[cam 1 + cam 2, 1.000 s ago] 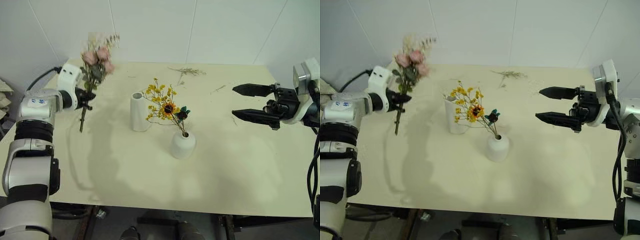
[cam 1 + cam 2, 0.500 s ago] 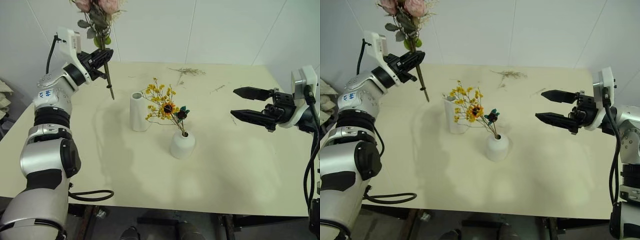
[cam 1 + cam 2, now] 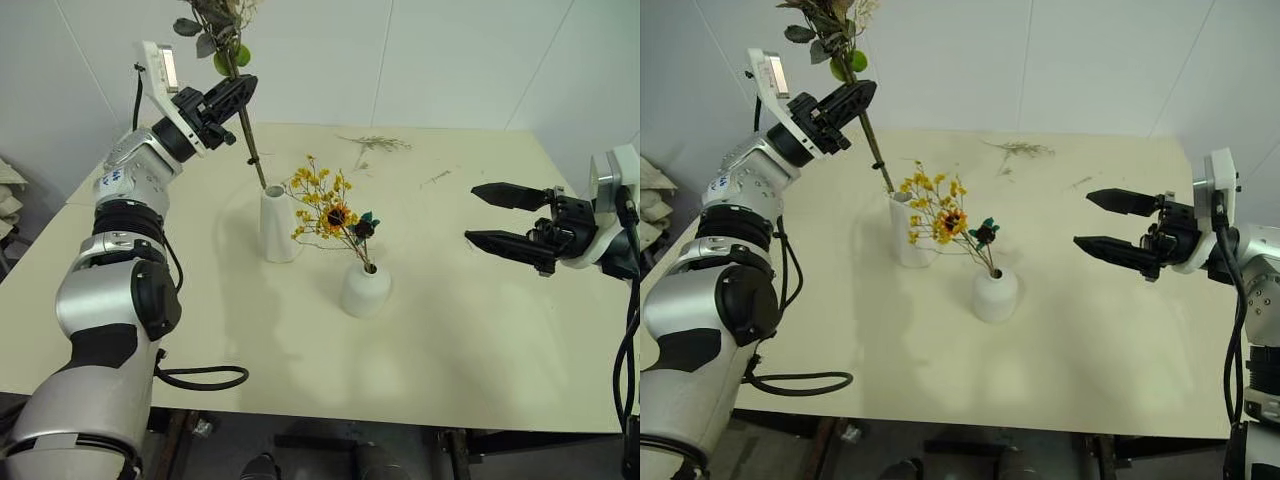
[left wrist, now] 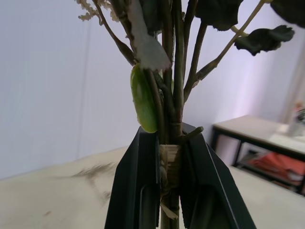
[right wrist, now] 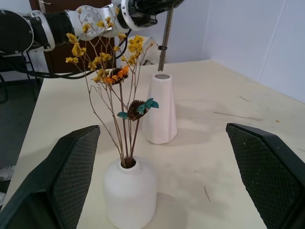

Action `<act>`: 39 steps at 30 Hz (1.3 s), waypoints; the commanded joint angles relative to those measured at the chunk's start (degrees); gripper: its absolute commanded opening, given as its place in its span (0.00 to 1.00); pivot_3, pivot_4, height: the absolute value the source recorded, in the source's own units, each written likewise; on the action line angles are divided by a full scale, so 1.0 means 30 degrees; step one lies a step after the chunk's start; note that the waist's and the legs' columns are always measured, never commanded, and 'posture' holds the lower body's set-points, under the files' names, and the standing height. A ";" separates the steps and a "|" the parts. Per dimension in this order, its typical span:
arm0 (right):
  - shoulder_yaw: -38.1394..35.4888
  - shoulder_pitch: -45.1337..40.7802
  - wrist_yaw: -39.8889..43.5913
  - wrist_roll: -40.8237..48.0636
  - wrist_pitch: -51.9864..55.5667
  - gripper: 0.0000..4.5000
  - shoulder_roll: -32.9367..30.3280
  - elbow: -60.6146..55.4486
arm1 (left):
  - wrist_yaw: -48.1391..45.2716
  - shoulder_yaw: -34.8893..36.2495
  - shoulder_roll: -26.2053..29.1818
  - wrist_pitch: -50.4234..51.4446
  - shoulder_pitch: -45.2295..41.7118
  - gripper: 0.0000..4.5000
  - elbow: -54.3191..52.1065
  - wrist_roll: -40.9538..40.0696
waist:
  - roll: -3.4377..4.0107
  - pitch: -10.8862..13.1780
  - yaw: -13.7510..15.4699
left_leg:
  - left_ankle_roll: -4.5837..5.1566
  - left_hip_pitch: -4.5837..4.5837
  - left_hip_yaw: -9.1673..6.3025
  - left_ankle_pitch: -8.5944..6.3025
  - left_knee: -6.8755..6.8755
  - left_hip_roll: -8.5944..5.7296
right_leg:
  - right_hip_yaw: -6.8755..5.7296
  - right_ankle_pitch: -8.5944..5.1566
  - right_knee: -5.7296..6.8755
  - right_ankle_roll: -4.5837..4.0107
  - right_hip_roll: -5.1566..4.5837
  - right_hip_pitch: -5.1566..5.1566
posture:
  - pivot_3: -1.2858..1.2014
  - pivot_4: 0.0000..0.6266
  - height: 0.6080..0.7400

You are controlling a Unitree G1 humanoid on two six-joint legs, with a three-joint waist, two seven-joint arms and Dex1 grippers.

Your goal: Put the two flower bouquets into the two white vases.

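Left eye view: left pincer [image 3: 236, 95] raised, clamping rose bouquet [image 3: 228, 45] stems above tall vase [image 3: 277, 223]; right pincer [image 3: 497, 214] spread, level.

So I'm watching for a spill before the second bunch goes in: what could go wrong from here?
The rose bouquet's stem tip hangs at the tall vase's narrow mouth; a slight miss could knock the vase over. The stems are tilted in the left claw, so they may jam on the rim. A fall could hit the yellow bouquet alongside.
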 commanded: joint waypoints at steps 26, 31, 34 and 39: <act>-0.1238 0.1800 -0.1503 0.1126 0.0195 1.00 0.0008 -0.2817 | -0.1974 0.0943 -0.0045 -0.2147 -0.0120 0.04 0.0707 -0.0394 | -0.0001 0.0000 0.0027 | -0.0006 0.0002 -0.0007 0.0006 0.0008 0.0000 | 0.0001 0.0003 0.0011 0.0004 0.0001 0.0001 | 0.52 0.24 1.00; -0.1321 0.2031 -0.1720 0.1280 0.0296 1.00 -0.0018 -0.3046 | -0.1778 0.0959 -0.0021 -0.2499 -0.0088 0.04 0.0723 -0.0420 | 0.0000 0.0000 0.0024 | -0.0009 0.0002 -0.0006 0.0008 0.0009 -0.0001 | 0.0002 0.0003 0.0012 0.0004 0.0000 0.0002 | 0.52 0.24 1.00; -0.1311 0.2044 -0.1797 0.1298 0.0339 1.00 -0.0017 -0.3104 | -0.1901 0.0685 -0.0166 -0.2593 0.0093 0.04 0.0705 -0.0179 | 0.0000 0.0000 0.0025 | -0.0008 0.0003 -0.0008 0.0008 0.0009 -0.0001 | 0.0002 0.0003 0.0014 0.0005 0.0001 0.0002 | 0.52 0.24 1.00; -0.1299 0.2091 -0.1889 0.1320 0.0388 1.00 -0.0025 -0.3208 | -0.1305 0.0400 -0.0287 -0.3019 0.0310 0.04 0.0816 0.0266 | -0.0001 0.0000 0.0034 | -0.0007 0.0003 -0.0008 0.0008 0.0009 -0.0001 | 0.0001 0.0003 0.0016 0.0004 0.0001 0.0002 | 0.52 0.24 1.00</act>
